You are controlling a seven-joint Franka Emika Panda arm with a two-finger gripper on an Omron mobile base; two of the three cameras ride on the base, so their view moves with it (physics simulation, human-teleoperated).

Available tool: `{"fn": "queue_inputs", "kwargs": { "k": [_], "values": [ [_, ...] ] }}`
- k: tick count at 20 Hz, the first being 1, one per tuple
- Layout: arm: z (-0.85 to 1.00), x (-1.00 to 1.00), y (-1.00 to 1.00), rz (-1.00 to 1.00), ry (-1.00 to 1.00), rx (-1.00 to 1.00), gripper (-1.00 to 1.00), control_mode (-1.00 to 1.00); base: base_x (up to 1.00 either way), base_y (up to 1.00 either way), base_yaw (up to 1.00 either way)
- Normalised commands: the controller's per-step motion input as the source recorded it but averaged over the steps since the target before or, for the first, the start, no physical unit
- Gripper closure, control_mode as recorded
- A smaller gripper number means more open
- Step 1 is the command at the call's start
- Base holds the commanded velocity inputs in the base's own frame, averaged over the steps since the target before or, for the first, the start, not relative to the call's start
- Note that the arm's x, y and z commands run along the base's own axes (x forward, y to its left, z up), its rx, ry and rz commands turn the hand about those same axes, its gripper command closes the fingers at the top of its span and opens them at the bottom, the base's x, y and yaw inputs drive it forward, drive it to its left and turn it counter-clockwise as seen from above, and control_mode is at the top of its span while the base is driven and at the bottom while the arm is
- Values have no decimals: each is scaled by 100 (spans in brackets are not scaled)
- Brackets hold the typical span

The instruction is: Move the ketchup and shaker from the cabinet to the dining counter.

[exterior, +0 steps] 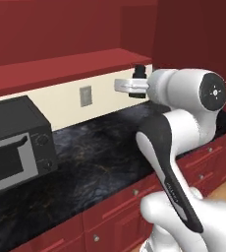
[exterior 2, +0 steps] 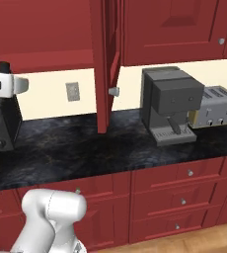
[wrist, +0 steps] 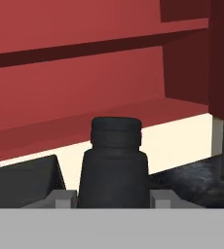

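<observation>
My fingers [wrist: 112,197] are closed on the shaker [wrist: 114,160], one pad on each side of its lower body; it stands upright between them, its narrower ribbed cap rising above the wider dark base. In the left base view the shaker [exterior: 140,75] shows as a small dark shape held at my hand, up in the air above the counter [exterior: 100,162], about level with the cabinet's lowest shelf [exterior: 61,69]; in the right base view its cap [exterior 2: 4,65] pokes up above my white wrist at the far left. Below lies the black marbled counter over red drawers [exterior 2: 184,188] with round silver knobs; a dark microwave [exterior: 14,142] sits on it to my left. Beyond the shaker the cabinet [wrist: 84,58] shows its red interior, a lower shelf and a second one above it; under it the cream wall carries a grey outlet [exterior: 86,95]. Further right a cabinet door [exterior 2: 106,64] stands open, edge on, with a knob near its bottom; past it a grey coffee machine [exterior 2: 172,104] and a silver toaster [exterior 2: 215,106] stand at the back of the counter.
</observation>
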Motion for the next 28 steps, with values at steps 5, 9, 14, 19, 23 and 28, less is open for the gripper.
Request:
{"fn": "queue_inputs", "kwargs": {
  "k": [5, 9, 14, 19, 23, 28],
  "values": [
    [0, 0, 0, 0, 0, 0, 100, 100, -100, -53, -12],
    [0, 0, 0, 0, 0, 0, 100, 100, -67, -31, -66],
    [0, 0, 0, 0, 0, 0, 100, 100, -21, 0, -90],
    [0, 0, 0, 0, 0, 0, 100, 100, -18, -4, -89],
    [0, 0, 0, 0, 0, 0, 100, 100, -18, -19, -84],
    [0, 0, 0, 0, 0, 0, 100, 100, -17, -38, -77]
  ]
}}
